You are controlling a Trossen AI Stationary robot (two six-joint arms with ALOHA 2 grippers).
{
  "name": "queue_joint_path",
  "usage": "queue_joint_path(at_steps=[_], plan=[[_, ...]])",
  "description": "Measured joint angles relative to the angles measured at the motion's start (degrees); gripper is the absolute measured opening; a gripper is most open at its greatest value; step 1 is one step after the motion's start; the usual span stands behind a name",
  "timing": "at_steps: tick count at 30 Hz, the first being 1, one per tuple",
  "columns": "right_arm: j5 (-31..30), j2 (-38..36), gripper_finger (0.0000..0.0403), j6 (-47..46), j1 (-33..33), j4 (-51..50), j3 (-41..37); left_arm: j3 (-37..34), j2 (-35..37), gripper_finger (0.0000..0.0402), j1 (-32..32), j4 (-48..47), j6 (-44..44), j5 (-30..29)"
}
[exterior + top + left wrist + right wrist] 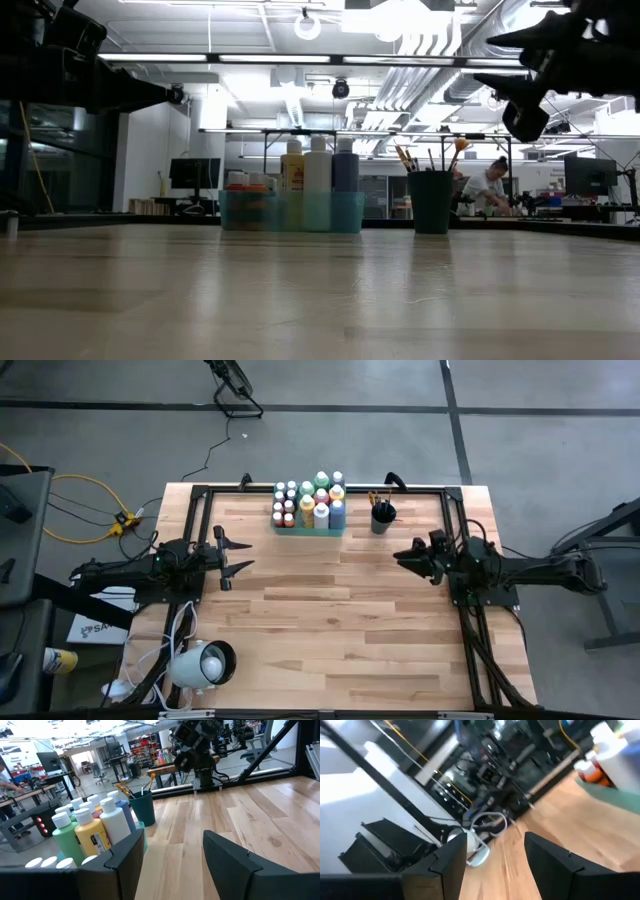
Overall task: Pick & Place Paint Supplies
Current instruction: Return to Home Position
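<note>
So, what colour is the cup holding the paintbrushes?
Dark teal green. The cup shows best in the left wrist view.

The high camera looks straight down from well above on the whole wooden table, the green tray of paint bottles at 12 o'clock. The low camera sits at board level at 6 o'clock, facing that same tray and the dark cup. The left wrist camera, close to the tray, faces 3 o'clock; the right, tilted, faces 9 o'clock.
</note>
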State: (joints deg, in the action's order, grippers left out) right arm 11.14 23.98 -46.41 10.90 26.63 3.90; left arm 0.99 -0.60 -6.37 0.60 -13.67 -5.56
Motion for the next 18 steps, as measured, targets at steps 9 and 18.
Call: queue_joint_path(at_steps=[9, 18], plan=[[-10.1, -3.7, 0.0192, 17.8, -6.6, 4.6, -3.4, 0.0, 0.0, 0.0198, 0.0, 0.0, 0.0, 0.0], [-14.0, -12.5, 0.0192, 22.3, -6.9, -14.9, -3.4, 0.0, 0.0, 0.0198, 0.0, 0.0, 0.0, 0.0]])
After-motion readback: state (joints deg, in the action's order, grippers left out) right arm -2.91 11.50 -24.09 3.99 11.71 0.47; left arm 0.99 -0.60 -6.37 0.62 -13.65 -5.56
